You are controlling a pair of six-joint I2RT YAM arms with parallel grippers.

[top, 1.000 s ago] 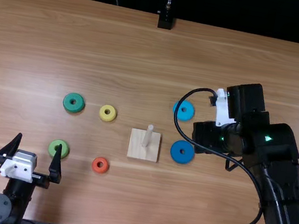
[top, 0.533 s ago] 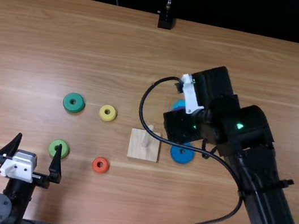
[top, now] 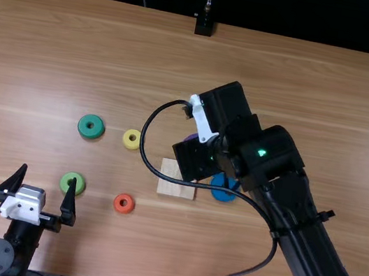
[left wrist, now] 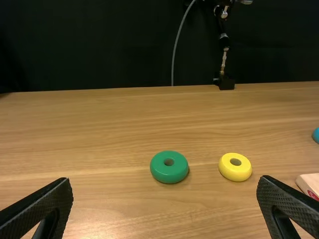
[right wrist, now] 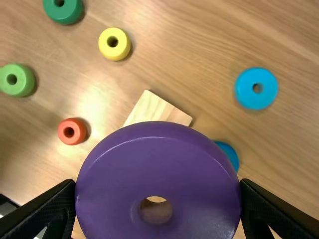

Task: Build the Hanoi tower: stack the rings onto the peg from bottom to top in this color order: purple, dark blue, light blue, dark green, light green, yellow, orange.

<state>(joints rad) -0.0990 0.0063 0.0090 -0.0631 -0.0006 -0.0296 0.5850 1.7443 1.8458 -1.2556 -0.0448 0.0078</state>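
Note:
My right gripper is over the wooden base, its jaws shut on the purple ring. In the right wrist view the right gripper has the purple ring wedged between both fingers, covering the peg and part of the base. Beside the base lies the dark blue ring; farther back is the light blue ring. On the left side lie dark green, yellow, light green and orange rings. My left gripper stands open, nothing between its fingers; left gripper.
A black cable loops from the right arm, passing over the wooden base. A dark stand is at the table's far edge. The table stretches behind the rings.
The right arm has swung leftward with the purple ring, from beside the blue rings to over the base, covering the peg. The left arm and loose rings have not moved.

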